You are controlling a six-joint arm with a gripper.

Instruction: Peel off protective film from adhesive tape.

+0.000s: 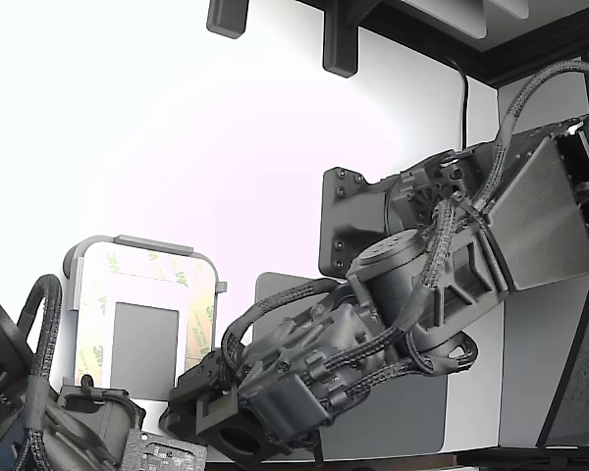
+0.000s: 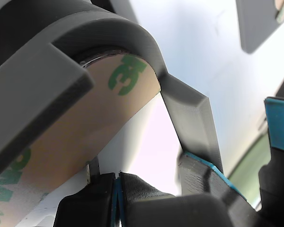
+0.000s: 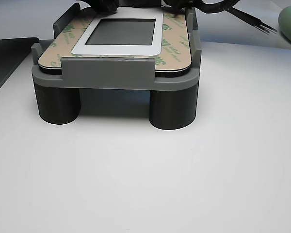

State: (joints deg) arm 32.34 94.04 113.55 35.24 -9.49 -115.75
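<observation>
The gripper [image 2: 118,187] had its blue-edged pads pressed together at the corner of the grey fixture [image 3: 106,73]; whether any liner was pinched between them could not be told. The protective film [image 2: 85,127], printed with green logos, lay just beside the pads, its strip running away along the adhesive tape [image 3: 177,43] bordering the dark grey rectangle [image 3: 122,31].

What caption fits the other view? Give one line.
Grey fixture on two round legs holds a dark pad bordered by 3M-printed film.
</observation>
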